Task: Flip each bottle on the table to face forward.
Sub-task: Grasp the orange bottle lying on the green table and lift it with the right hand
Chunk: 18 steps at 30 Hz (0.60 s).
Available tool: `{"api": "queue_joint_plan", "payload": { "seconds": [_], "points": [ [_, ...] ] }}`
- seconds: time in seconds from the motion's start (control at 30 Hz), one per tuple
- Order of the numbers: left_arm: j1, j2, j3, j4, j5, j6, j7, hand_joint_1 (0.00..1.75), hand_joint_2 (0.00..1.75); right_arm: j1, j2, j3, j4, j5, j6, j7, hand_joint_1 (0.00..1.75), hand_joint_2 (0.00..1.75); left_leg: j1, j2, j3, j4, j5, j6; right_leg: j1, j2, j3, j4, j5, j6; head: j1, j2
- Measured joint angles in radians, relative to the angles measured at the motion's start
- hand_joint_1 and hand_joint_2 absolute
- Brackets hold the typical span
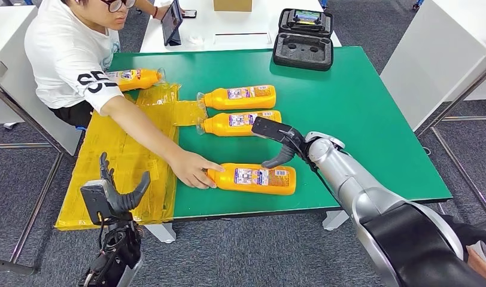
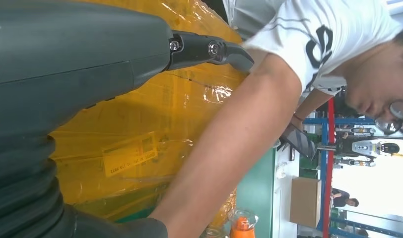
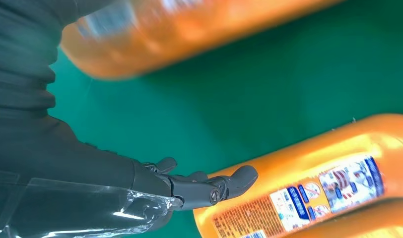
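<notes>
Watching remotely, I saw my right hand (image 1: 281, 145) open over the blurred nearest bottle (image 1: 255, 178); my left hand (image 1: 115, 192) hung open, its fingers partly hidden.

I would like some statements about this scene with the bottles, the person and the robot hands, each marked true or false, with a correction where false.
1. Four orange bottles lie on their sides on the green table. True.
2. A person's hand rests on the cap end of the nearest bottle. True.
3. The right robot hand grips the nearest bottle and lifts it off the table. False: it is open above the table, between the nearest bottle and the middle bottle, and holds nothing.
4. The left robot hand holds a bottle. False: it is open and empty, near the yellow wrapped sheet.
5. An open black case sits at the far edge of the table. True.
</notes>
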Motion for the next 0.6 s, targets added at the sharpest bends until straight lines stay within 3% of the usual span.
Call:
{"api": "queue_joint_plan", "payload": {
  "seconds": [0.6],
  "points": [
    [0.002,0.0,0.005,0.0,-0.008,-0.003,0.0,0.0,1.75,0.023,0.023,0.003,0.002,0.039,-0.055,-0.01,0.0,1.75,0.0,0.0,0.0,0.0,0.0,0.0,0.0,0.0,0.0,0.0,0.0,0.0,0.0,0.0]
  ]
}}
